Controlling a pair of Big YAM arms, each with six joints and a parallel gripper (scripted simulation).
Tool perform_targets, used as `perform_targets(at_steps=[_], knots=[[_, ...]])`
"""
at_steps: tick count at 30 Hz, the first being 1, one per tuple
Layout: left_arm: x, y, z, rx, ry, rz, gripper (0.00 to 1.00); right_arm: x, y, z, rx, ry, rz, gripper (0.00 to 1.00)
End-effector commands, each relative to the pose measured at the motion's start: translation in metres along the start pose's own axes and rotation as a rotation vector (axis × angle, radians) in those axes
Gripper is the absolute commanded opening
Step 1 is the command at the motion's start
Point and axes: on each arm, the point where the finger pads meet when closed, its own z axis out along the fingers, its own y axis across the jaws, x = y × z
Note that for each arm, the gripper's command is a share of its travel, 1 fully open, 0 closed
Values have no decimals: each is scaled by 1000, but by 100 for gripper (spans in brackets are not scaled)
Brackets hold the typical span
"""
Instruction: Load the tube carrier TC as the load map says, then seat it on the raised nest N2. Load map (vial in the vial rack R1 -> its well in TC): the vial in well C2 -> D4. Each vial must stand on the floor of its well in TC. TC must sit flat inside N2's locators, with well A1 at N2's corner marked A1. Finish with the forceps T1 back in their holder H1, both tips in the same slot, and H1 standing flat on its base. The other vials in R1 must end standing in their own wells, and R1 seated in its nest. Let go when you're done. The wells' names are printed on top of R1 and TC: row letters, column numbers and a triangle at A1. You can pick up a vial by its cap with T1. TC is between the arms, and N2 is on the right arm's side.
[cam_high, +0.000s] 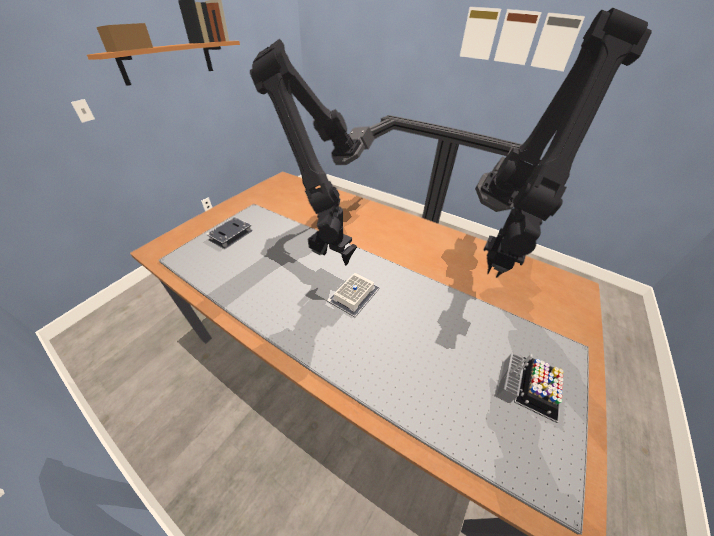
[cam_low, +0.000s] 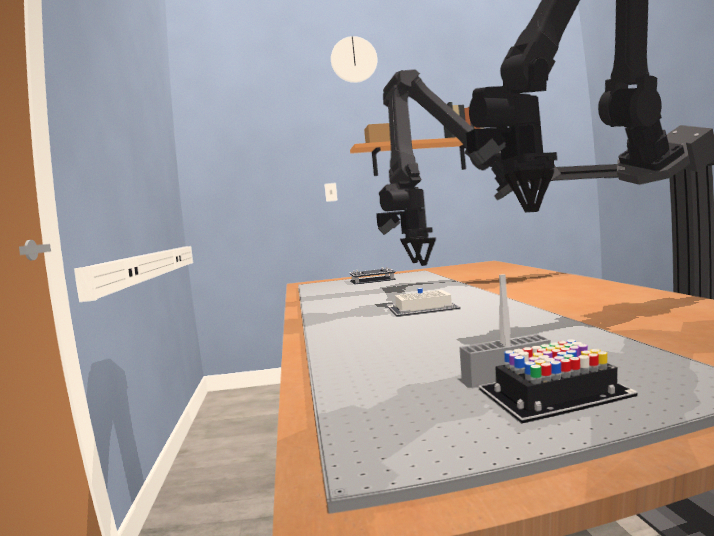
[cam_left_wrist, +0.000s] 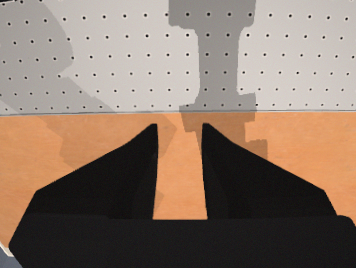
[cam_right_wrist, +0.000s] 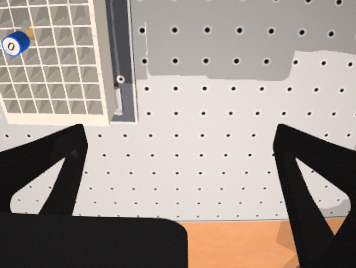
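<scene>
The tube carrier lies below the open right gripper, just beside it.

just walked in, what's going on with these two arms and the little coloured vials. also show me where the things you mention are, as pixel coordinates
Neither arm is holding anything. The right gripper (cam_high: 332, 255) (cam_low: 419, 260) (cam_right_wrist: 180, 134), fingers wide open, hangs above the board near the cream tube carrier (cam_high: 352, 290) (cam_low: 423, 300) (cam_right_wrist: 106, 75), which has one blue-capped vial (cam_high: 354, 287) (cam_low: 420, 290) (cam_right_wrist: 15, 43) in it. The left gripper (cam_high: 497, 272) (cam_low: 531, 208) (cam_left_wrist: 179, 134) hovers with its fingers slightly apart. The forceps (cam_low: 503, 311) stand in their grey holder (cam_high: 512, 377) (cam_low: 479, 366) beside the full-looking vial rack (cam_high: 544, 398) (cam_low: 556, 383). The carrier isn't on the raised nest (cam_high: 229, 230) (cam_low: 371, 275) yet.
</scene>
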Motion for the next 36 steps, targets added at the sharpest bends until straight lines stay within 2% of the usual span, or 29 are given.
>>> perform_targets(at_steps=[1, 4, 5, 7, 18, 21, 22, 24, 30, 32, 34, 36], knots=[[-10, 4, -3, -6, -17, -16, 24, -7, 20, 2, -3, -5, 18, 100], [-10, 4, -3, -6, -17, -16, 24, -8, 24, 4, -3, -5, 18, 100], [-10, 4, -3, -6, -17, -16, 24, -14, 12, 13, 12, 3, 47, 100], [-10, 4, -3, -6, -17, -16, 24, -10, 34, 9, -2, -5, 20, 100], [-10, 4, -3, -6, -17, -16, 24, -18, 76, 23, -5, -6, 18, 100], [-10, 4, -3, -6, -17, -16, 24, -20, 77, 26, -2, -5, 23, 100], [-10, 4, -3, -6, -17, -16, 24, -27, 66, 35, 11, 2, 48, 100], [-10, 4, -3, -6, -17, -16, 24, -22, 90, 30, -3, -6, 21, 100], [-10, 4, -3, -6, -17, -16, 24, -25, 114, 37, -6, -7, 18, 100], [-10, 4, -3, -6, -17, -16, 24, -28, 109, 40, -2, -4, 27, 100], [-10, 4, -3, -6, -17, -16, 24, -42, 91, 31, -2, -16, 60, 100], [-10, 4, -3, -6, -17, -16, 24, -44, 92, 30, -4, -20, 62, 100]])
